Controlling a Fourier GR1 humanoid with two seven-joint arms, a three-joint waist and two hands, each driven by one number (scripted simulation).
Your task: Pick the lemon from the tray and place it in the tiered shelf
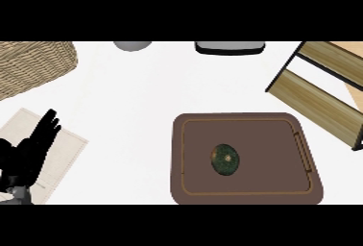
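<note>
Lemon (226, 159) untouched on brown tray (245, 197); pick not begun.
Left hand (28, 153) rests, fingers straight; right hand unseen; next, reach toward lemon, then tiered shelf (315, 93).

A brown tray (245, 192) lies on the white surface (135, 96), and a dark green oval fruit (226, 159) rests near its middle. Up and to the right of the tray stands the wooden tiered shelf (312, 96); far to the tray's left, the left hand (28, 153) rests open, fingers up, over a pale cloth (67, 144). A woven basket (32, 65) sits above that hand, well away from the tray.
</note>
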